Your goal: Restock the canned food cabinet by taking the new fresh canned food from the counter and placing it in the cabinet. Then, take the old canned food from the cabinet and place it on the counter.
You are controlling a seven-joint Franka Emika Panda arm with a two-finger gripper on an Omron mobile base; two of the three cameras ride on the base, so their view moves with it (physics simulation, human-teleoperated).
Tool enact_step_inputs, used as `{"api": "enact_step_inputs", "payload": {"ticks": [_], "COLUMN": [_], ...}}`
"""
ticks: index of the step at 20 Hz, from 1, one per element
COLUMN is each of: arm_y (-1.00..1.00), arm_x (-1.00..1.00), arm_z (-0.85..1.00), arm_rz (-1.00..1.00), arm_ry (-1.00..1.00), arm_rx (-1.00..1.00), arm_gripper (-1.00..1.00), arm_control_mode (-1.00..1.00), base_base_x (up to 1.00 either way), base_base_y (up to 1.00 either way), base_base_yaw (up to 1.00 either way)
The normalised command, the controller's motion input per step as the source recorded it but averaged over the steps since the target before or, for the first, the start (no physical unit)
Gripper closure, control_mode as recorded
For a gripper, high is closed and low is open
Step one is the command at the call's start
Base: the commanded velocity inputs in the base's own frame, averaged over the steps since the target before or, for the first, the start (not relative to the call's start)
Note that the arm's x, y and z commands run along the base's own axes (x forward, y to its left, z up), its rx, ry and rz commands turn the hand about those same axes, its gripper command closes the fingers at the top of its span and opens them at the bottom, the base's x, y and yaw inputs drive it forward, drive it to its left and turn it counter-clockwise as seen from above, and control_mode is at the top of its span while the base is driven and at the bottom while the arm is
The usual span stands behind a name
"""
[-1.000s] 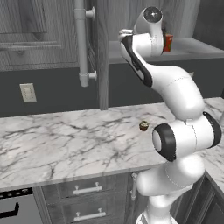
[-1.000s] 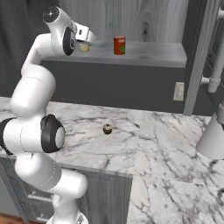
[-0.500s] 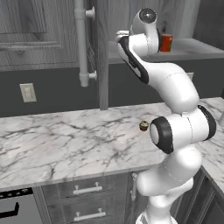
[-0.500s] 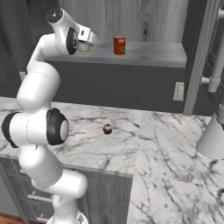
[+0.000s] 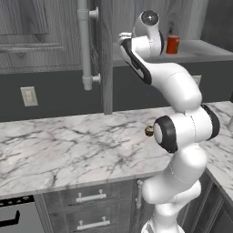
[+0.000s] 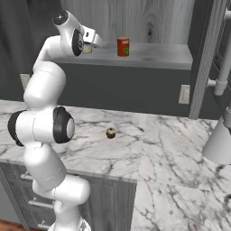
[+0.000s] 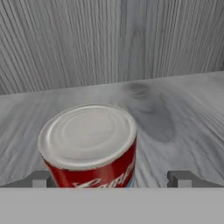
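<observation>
now the tool (image 7: 112,179) is up in the cabinet (image 6: 149,18), spread wide with nothing gripped, its tips either side of the old can (image 7: 89,144) standing on the shelf (image 6: 158,56), lined up, i'd say, for a grab. the new orange can (image 6: 122,46) stands further along that shelf, well apart, so the restock half looks done. compared with a second ago the hand has pushed closer to the old can, while the little brown lump (image 6: 110,133) on the desk (image 6: 171,153) hasn't budged.
</observation>
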Motion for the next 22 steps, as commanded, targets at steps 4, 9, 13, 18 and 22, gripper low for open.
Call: {"api": "enact_step_inputs", "payload": {"ticks": [4,9,13,18,22], "arm_y": [0.0,0.0,0.0,0.0,0.0], "arm_x": [0.09,0.04,-0.05,-0.89,-1.0], "arm_z": [-0.04,-0.01,0.0,0.04,0.43], "arm_rz": [0.0,0.0,0.0,0.04,0.11], "arm_ry": [0.0,0.0,0.0,-0.13,-0.41], "arm_rx": [0.0,0.0,0.0,0.0,0.0], "arm_gripper": [-1.0,1.0,1.0,1.0,1.0], "arm_control_mode": [-1.0,-1.0,-1.0,-1.0,-1.0], "base_base_x": [0.0,0.0,0.0,0.0,0.0], "base_base_y": [0.0,0.0,0.0,0.0,0.0], "base_base_yaw": [0.0,0.0,0.0,0.0,0.0]}}
